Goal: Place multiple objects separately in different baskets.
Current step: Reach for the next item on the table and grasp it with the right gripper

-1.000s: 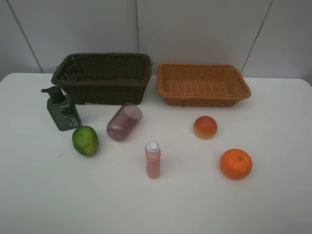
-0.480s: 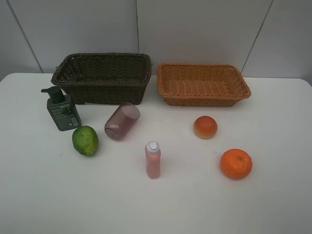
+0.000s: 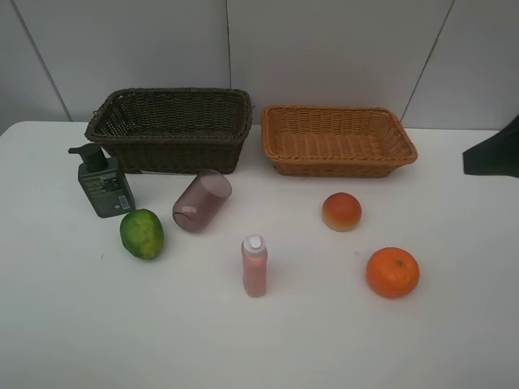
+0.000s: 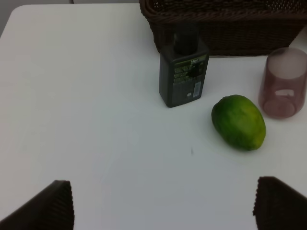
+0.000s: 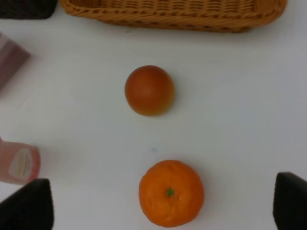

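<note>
objects all sit on the white worktop (image 3: 81,324), outside the two baskets. the dark green pump bottle (image 3: 104,182) stands upright just in front of the dark brown basket (image 3: 174,156), with the green fruit (image 3: 142,233) near it and the purple cup (image 3: 203,201) lying on its side beside them. the pink bottle (image 3: 254,266) stands upright near the middle. the red-yellow fruit (image 3: 341,211) lies before the orange-tan basket (image 3: 340,168), the orange (image 3: 392,272) nearer the front. the left fingers (image 4: 55,206) are spread wide, holding nothing. the right fingers (image 5: 26,206) are spread wide too, the orange showing between them.
</note>
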